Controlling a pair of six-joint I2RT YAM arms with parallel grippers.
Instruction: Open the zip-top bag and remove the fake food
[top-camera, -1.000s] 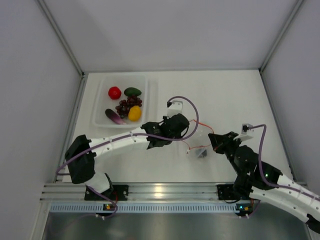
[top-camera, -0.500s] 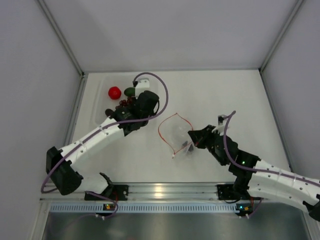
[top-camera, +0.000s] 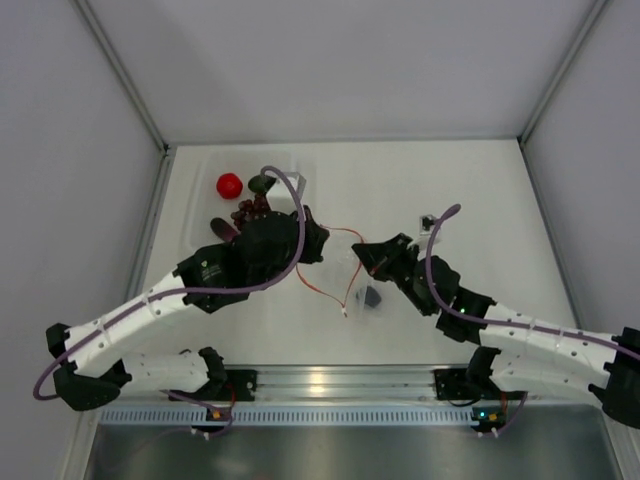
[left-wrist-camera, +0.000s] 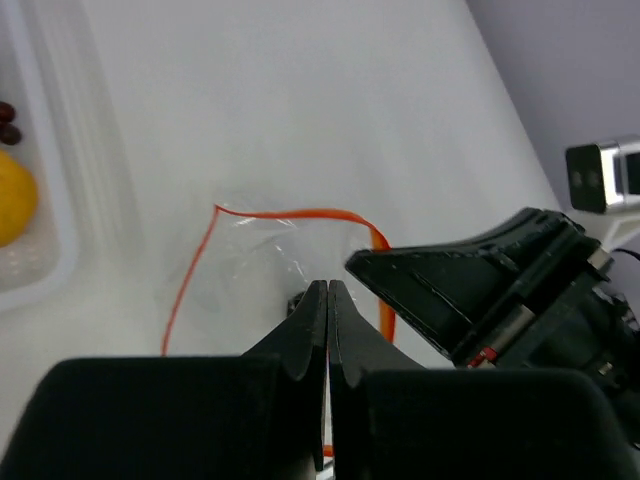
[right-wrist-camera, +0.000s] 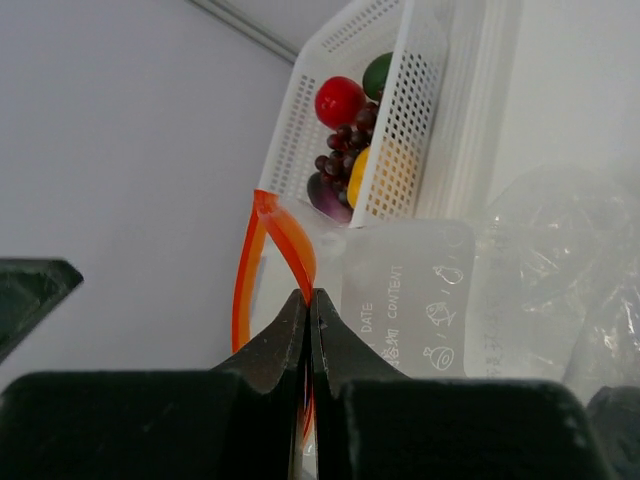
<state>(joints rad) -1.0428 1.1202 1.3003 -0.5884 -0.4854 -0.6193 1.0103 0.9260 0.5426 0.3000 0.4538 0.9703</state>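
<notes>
The zip-top bag (top-camera: 345, 268) hangs open between my grippers, its red-orange zipper strip (right-wrist-camera: 285, 235) in a loop and its white label (right-wrist-camera: 405, 290) facing the right wrist camera. My right gripper (top-camera: 364, 250) is shut on the strip, as the right wrist view (right-wrist-camera: 311, 295) shows. My left gripper (top-camera: 318, 245) is shut and empty above the bag, and orange shows beyond its jaws in the left wrist view (left-wrist-camera: 328, 290). A small dark piece (top-camera: 372, 297) lies in the bag. The tomato (top-camera: 229, 185), dark green oval (top-camera: 262, 183), grapes (top-camera: 250, 210), eggplant (top-camera: 222, 228) and lemon (right-wrist-camera: 357, 175) lie in the tray.
The white perforated tray (top-camera: 198, 200) stands at the back left, and my left arm crosses its right side. Grey walls close in the table on the left, back and right. A metal rail (top-camera: 320, 380) runs along the near edge.
My left gripper has risen higher above the bag, still shut. My right gripper has carried the bag a little up and left.
</notes>
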